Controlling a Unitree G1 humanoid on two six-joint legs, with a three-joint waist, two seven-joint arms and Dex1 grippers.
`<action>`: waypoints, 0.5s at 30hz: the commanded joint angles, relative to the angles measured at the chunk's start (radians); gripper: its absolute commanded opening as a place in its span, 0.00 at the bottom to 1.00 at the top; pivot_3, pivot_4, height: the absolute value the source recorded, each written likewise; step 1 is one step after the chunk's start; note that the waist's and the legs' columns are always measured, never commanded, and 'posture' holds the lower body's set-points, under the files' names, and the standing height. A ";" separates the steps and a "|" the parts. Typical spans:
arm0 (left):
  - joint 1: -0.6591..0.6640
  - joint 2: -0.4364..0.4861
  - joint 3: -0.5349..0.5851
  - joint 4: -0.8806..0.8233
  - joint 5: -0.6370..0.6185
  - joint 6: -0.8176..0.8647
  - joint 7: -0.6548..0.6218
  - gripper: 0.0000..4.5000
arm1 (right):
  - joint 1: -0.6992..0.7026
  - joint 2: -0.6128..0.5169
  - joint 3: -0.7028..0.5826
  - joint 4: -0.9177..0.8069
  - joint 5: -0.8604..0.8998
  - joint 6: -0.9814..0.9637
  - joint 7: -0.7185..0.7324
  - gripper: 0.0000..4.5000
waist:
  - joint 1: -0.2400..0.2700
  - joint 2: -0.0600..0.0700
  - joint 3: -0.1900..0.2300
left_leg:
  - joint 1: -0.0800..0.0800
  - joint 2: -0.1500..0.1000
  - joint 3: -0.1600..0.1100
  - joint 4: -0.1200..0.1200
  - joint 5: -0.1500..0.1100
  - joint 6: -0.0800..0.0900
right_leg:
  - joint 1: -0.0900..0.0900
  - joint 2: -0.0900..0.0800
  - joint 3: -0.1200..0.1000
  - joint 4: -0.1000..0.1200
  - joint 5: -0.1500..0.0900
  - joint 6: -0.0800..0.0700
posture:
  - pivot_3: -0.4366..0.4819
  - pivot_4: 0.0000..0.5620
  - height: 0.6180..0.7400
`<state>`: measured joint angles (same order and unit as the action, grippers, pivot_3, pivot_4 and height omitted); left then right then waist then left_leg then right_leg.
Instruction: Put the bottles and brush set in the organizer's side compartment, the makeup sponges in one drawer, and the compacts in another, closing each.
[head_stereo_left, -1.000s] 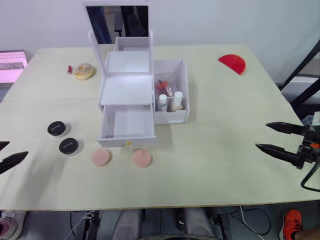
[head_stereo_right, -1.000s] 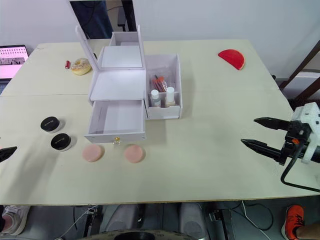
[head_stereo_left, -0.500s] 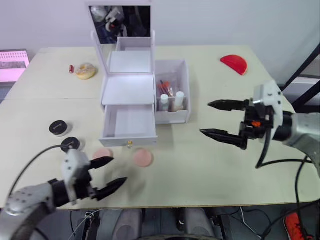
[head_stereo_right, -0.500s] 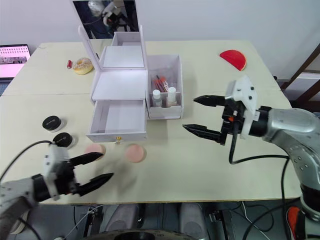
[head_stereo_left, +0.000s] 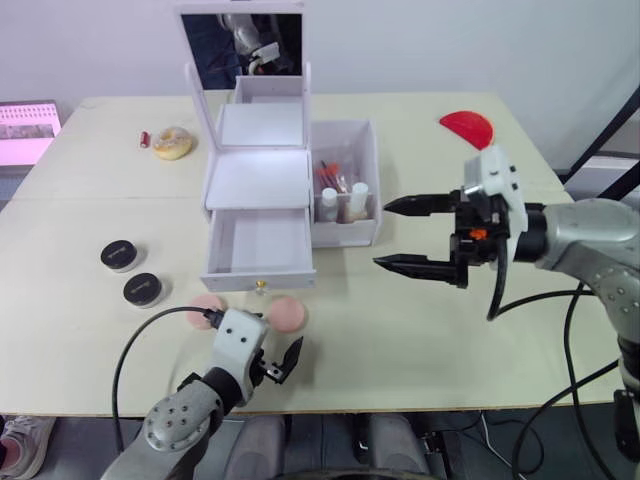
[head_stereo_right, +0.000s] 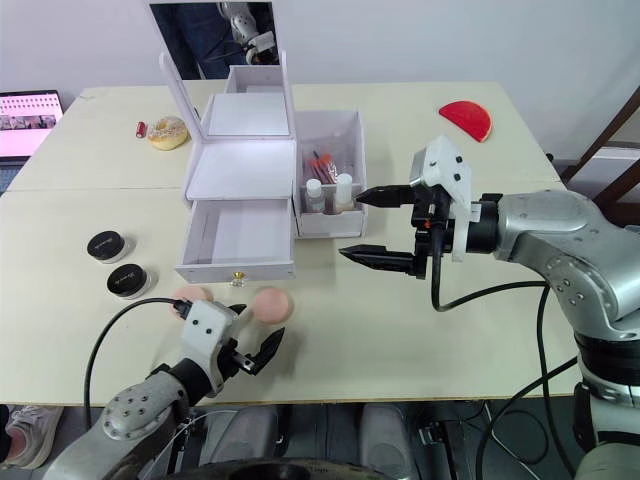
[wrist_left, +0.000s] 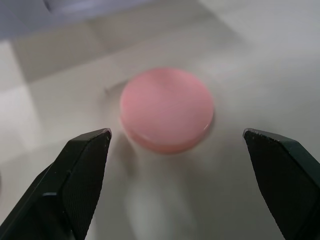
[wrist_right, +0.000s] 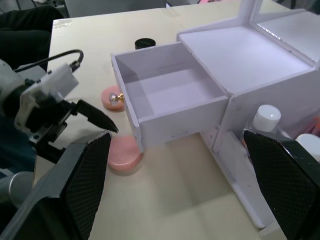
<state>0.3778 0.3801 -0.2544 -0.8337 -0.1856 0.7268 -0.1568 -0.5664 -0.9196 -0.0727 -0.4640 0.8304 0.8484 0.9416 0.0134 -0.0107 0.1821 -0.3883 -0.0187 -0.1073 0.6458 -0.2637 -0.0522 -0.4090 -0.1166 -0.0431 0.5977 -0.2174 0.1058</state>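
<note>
The white organizer (head_stereo_left: 256, 178) stands mid-table with its lower drawer (head_stereo_left: 258, 245) pulled out and empty. Two bottles (head_stereo_left: 326, 205) and the brush set (head_stereo_left: 330, 176) stand in the side compartment (head_stereo_left: 368, 170). Two pink makeup sponges (head_stereo_left: 288, 312) (head_stereo_left: 203, 303) lie just in front of the drawer. Two black compacts (head_stereo_left: 118, 255) (head_stereo_left: 144, 290) sit to the left. My left gripper (head_stereo_left: 250, 337) is open near the table's front edge, and a sponge (wrist_left: 166, 110) lies just ahead between its fingers. My right gripper (head_stereo_left: 383, 236) hovers open, right of the side compartment.
A red half-round object (head_stereo_left: 467, 127) lies at the back right. A yellow ring (head_stereo_left: 167, 142) and a small red item (head_stereo_left: 143, 138) lie at the back left, with a pink screen (head_stereo_left: 25, 125) at the left edge. The mirror (head_stereo_left: 240, 45) stands upright behind the organizer.
Both arms have swung in from the table's sides. The left gripper has come up to the sponges near the front edge. The right gripper has moved left toward the side compartment.
</note>
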 joint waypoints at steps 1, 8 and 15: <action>-0.014 -0.033 -0.051 0.037 0.060 -0.051 0.039 0.99 | -0.039 -0.012 -0.005 0.001 0.009 0.009 0.021 1.00 | 0.000 0.000 0.000 | 0.000 0.000 0.000 0.000 0.000 0.000 | 0.000 0.000 0.000 0.000 0.000 0.000 | 0.48 0.27 1.00; -0.076 -0.117 -0.082 0.181 0.090 -0.134 0.039 0.99 | -0.053 -0.013 0.001 0.002 0.005 0.020 0.031 1.00 | 0.004 0.002 -0.001 | -0.001 -0.001 0.000 0.000 0.000 0.000 | 0.000 0.000 0.000 0.000 0.000 0.000 | 0.48 0.27 1.00; -0.097 -0.147 -0.081 0.232 0.101 -0.167 0.024 0.99 | -0.045 -0.014 0.004 -0.012 0.011 0.034 0.040 1.00 | 0.003 0.006 -0.004 | -0.001 -0.001 0.000 0.001 0.000 0.000 | 0.000 0.000 0.000 0.000 0.000 0.000 | 0.48 0.27 1.00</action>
<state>0.2869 0.2403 -0.3255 -0.6325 -0.0874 0.5539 -0.1269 -0.5992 -0.9222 -0.0535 -0.4478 0.8295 0.8846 0.9761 0.0163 -0.0046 0.1786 -0.3889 -0.0194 -0.1079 0.6471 -0.2638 -0.0521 -0.4086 -0.1169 -0.0432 0.5977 -0.2174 0.1059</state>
